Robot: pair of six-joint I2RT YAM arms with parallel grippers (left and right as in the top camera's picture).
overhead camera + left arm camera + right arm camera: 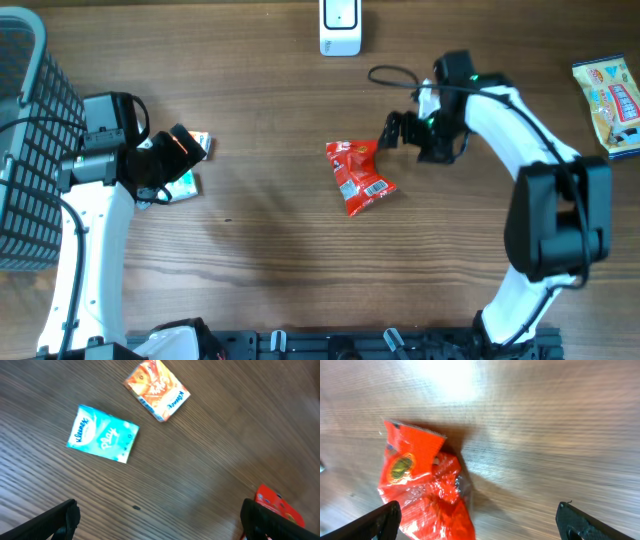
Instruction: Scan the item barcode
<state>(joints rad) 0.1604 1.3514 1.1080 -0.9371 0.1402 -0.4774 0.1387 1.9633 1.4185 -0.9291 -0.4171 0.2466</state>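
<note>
A crumpled red snack packet [358,176] lies flat mid-table with a white barcode label facing up. My right gripper [393,131] hovers just right of and beyond it, open and holding nothing. In the right wrist view the packet [422,482] lies under the left fingertip, and the right gripper [480,524] stands wide over bare wood. My left gripper [174,160] is open at the far left above a teal tissue pack [102,434] and an orange pack [157,389]; its jaws [159,525] are empty. A white scanner [340,26] stands at the back edge.
A dark wire basket [28,140] fills the left edge. A yellow and blue snack pack [612,104] lies at the far right. A black cable [392,76] loops behind the right wrist. The red packet's corner [278,505] shows in the left wrist view.
</note>
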